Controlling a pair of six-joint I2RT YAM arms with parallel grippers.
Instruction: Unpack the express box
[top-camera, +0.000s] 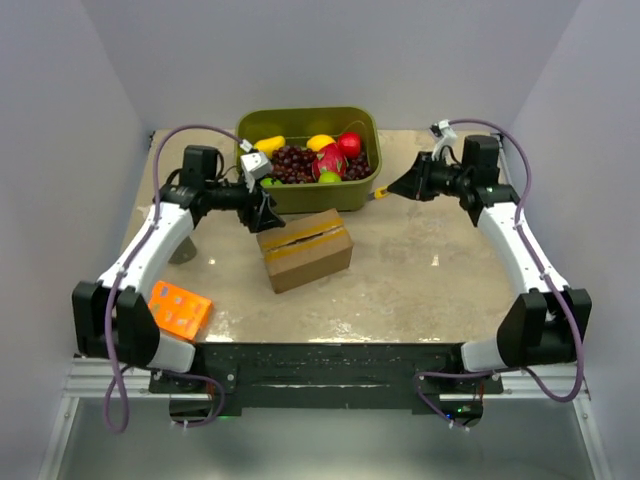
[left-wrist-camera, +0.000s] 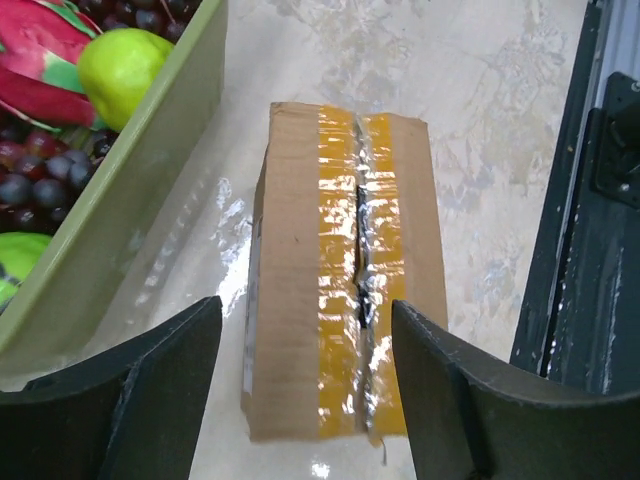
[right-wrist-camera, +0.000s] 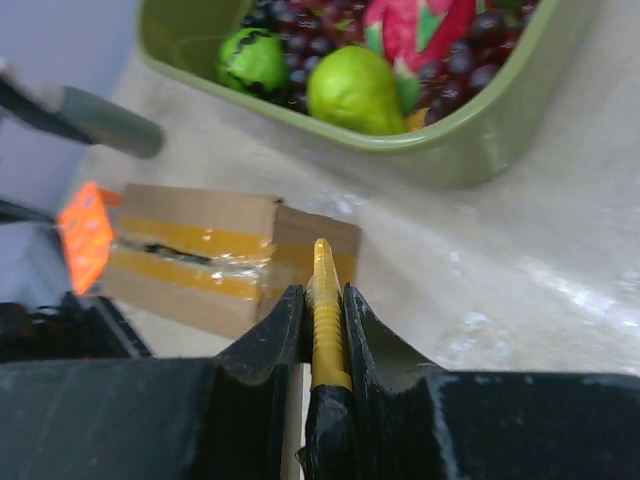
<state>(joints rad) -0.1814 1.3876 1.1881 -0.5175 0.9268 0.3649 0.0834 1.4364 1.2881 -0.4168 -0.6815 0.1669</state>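
Note:
The express box lies mid-table, a brown carton with glossy tan tape along its top seam. That tape is slit open down the middle, as the left wrist view shows on the box. My left gripper hovers over the box's far left end, just in front of the bin. In its own view the left gripper is open, with its jaws straddling the near end of the carton and touching nothing. My right gripper hangs to the right of the bin, shut on a yellow ridged blade tool, apart from the box.
A green bin of fruit stands at the back, close behind the carton. Its wall runs along the carton's left side in the left wrist view. A flat orange box lies at the front left, by the left arm's base.

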